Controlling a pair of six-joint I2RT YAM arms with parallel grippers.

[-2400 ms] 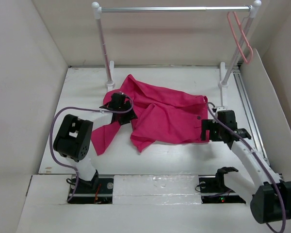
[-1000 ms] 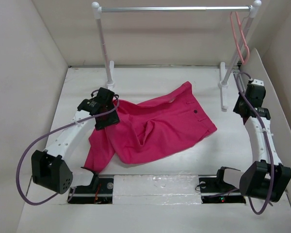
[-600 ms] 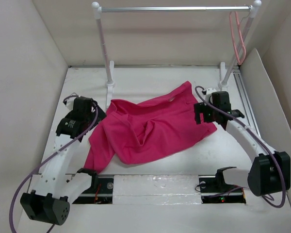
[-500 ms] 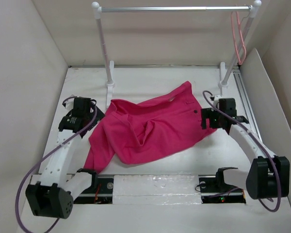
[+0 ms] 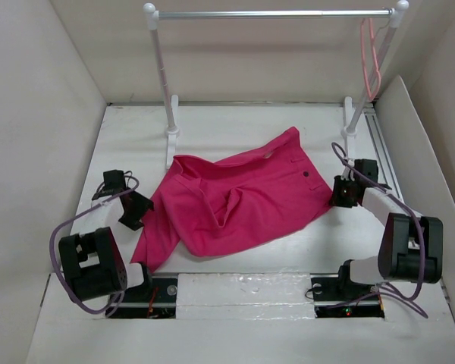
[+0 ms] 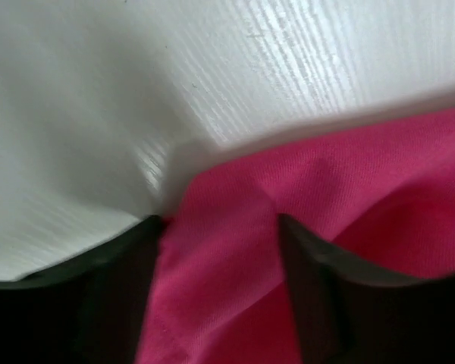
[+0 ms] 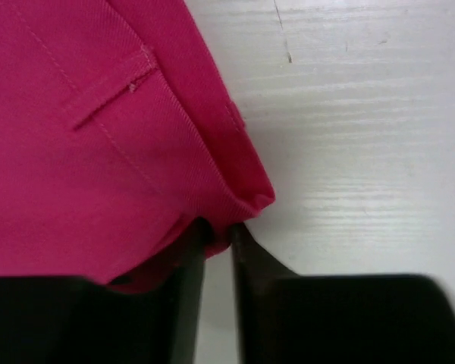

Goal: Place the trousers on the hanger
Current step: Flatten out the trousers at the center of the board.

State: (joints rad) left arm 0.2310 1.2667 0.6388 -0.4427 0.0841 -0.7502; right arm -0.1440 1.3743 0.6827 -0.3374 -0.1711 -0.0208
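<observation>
The magenta trousers lie spread and rumpled on the white table, waist with a dark button toward the right. My left gripper is low at their left edge. In the left wrist view its jaws stand apart with a fold of the trousers filling the gap. My right gripper is at the waist's right corner. In the right wrist view its fingers are nearly together, pinching the hem of the trousers. The pale-pink hanger hangs at the right end of the rack bar.
A white-posted rack with a silver bar stands across the back, its feet on the table close behind the trousers. Tall pale walls enclose left and right. A metal rail runs along the table's right edge.
Both arms have folded back toward their bases and the right gripper dropped low. The left gripper came onto the trousers' left edge, the right onto the waist corner. The right jaws narrowed; the trousers lie unmoved.
</observation>
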